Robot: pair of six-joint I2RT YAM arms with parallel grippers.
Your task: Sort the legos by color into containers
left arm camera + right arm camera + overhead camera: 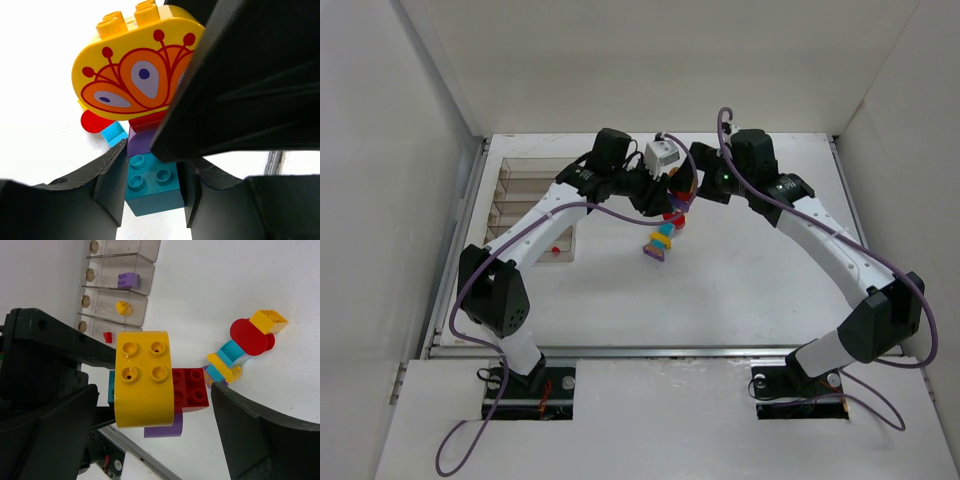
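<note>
Pinched narrow with the left gripper (152, 192) on a teal brick (150, 180), one finger on each flank, most likely to anchor the bottom of a joined stack apparently held above the table (750, 270). Stacked onward from the teal: a purple brick (142, 142), a red brick (190, 387), then a big yellow brick (142, 380) with a rounded, flower-printed face. Spread wide with the right gripper (155, 407), fingers well clear on either side of that yellow brick and gripping nothing; seemingly placed there to take the top piece off against the brace of the other hand. Further out, loose on the table just beyond the stack: a small cluster of legos (662, 240) in red, yellow and cyan, not yet sorted. Off toward the left wall, the clear organizer (525, 185), holding a small purple piece (125, 280), a small yellow piece (123, 307) and a small red piece (107, 336), each in its own compartment, hence apparently one colour per lane. Probably next: closing on the big yellow brick and working it free, with some risk of dragging the red brick along.
</note>
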